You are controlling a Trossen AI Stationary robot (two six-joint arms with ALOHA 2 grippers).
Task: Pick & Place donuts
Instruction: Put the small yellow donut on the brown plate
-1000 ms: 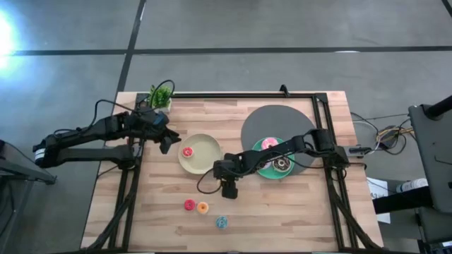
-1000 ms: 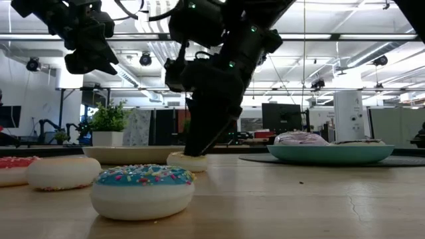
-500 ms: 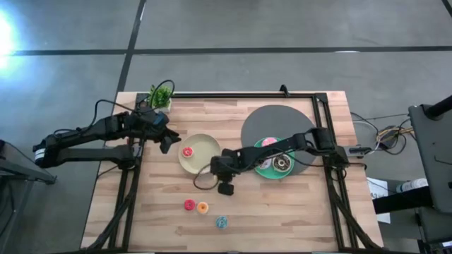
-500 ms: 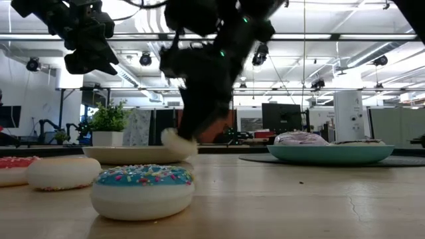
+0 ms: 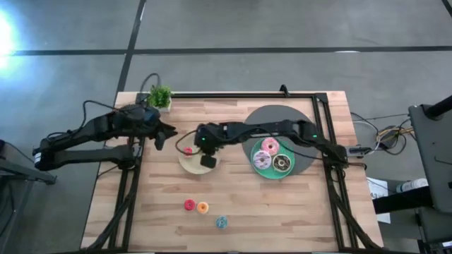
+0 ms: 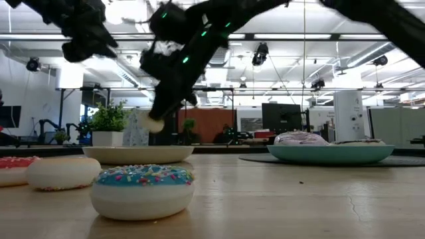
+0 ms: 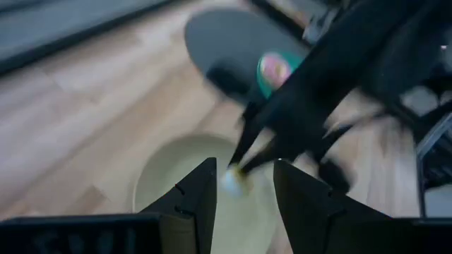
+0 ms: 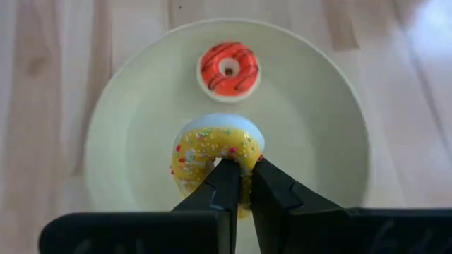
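My right gripper (image 8: 242,169) hangs over the cream plate (image 8: 311,162), shut on a yellow sprinkled mini donut (image 8: 215,156). In the low view the yellow donut (image 6: 155,124) is well above the cream plate (image 6: 136,154). A red striped mini donut (image 8: 228,68) lies flat on that plate. My left gripper (image 7: 244,190) is open and holds nothing, hovering at the plate's far-left side (image 5: 161,135). Pink (image 5: 268,146), white-lilac (image 5: 261,159) and chocolate (image 5: 282,164) donuts lie on the teal plate (image 5: 274,173). My right gripper pinches the yellow donut's ring (image 8: 240,156) between its two fingers, on the side nearest the wrist. The fingers come from above, pointing down. The donut hangs tilted at the fingertips (image 6: 155,124), lifted clear of the cream plate.
Red (image 5: 189,205), orange (image 5: 203,207) and blue (image 5: 222,223) mini donuts lie on the wood near the front edge. The teal plate stands on a round grey mat (image 5: 279,120) at the far right. A small potted plant (image 5: 159,96) stands at the far left corner.
My right gripper has lifted the yellow donut off the table in front of the cream plate and carried it up and toward the far left, over the plate. The donut, flat on the wood before, now hangs tilted. My left gripper has risen slightly.
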